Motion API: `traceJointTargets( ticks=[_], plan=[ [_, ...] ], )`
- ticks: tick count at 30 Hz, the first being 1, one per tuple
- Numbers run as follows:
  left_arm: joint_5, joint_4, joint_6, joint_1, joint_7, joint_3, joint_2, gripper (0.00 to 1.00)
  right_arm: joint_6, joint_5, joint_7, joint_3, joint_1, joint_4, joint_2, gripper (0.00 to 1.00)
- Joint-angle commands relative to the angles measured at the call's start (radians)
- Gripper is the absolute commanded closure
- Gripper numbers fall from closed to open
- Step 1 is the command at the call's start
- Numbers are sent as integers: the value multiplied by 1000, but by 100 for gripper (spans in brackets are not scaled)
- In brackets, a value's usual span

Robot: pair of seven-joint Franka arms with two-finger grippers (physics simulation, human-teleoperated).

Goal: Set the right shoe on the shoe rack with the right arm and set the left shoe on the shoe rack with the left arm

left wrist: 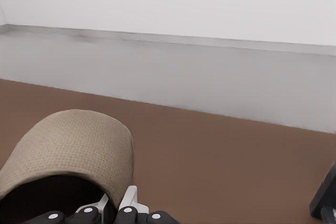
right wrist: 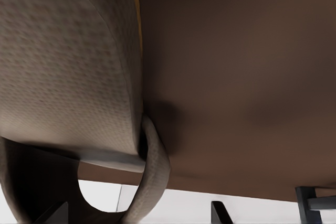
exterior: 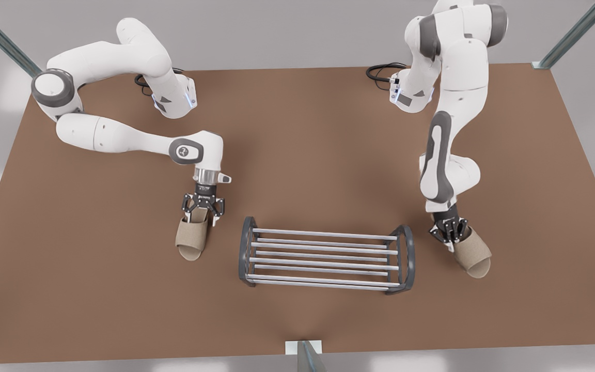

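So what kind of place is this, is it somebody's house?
Probably not a house: it looks like a simulated robot test bench. A bare brown table, metal frame posts at its corners, plain grey walls, and only a shoe rack and a pair of shoes.

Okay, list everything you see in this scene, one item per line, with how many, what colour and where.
right shoe: one, beige, on the table by the rack's end at the front view's left
left shoe: one, beige, by the rack's end at the front view's right, angled
shoe rack: one, silver bars, dark grey ends, between the shoes, bare
table: one, brown, under everything
cables: two, black, at the arm bases
right arm: one, white and grey, front view's left
right tool: one, black, at the right shoe's band
left arm: one, white and grey, front view's right
left tool: one, black, pinching the left shoe's band
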Motion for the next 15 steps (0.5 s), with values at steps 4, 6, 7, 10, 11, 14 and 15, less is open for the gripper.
traceJointTargets(
  ticks=[4,6,7,10,11,14,15],
  plan=[
    [0,54,336,0,-402,14,-215,79,-2,-10,117,-17,10,11,0,0],
    [-8,118,399,-6,-401,-5,-247,79,-2,-11,117,-20,18,18,0,0],
    [-9,147,408,-6,-401,-55,-264,79,0,-13,116,-21,26,28,0,0],
    [-49,233,457,-6,-402,-153,-273,79,-2,-19,113,-32,46,48,3,0],
    [-80,258,460,-6,-402,-180,-273,79,-2,-19,113,-32,46,49,6,0],
    [-129,299,459,-9,-402,-260,-269,79,-2,-28,107,-32,53,61,6,0],
    [-143,302,456,-6,-402,-297,-262,79,-2,-30,107,-32,53,63,6,0]
  ],
)
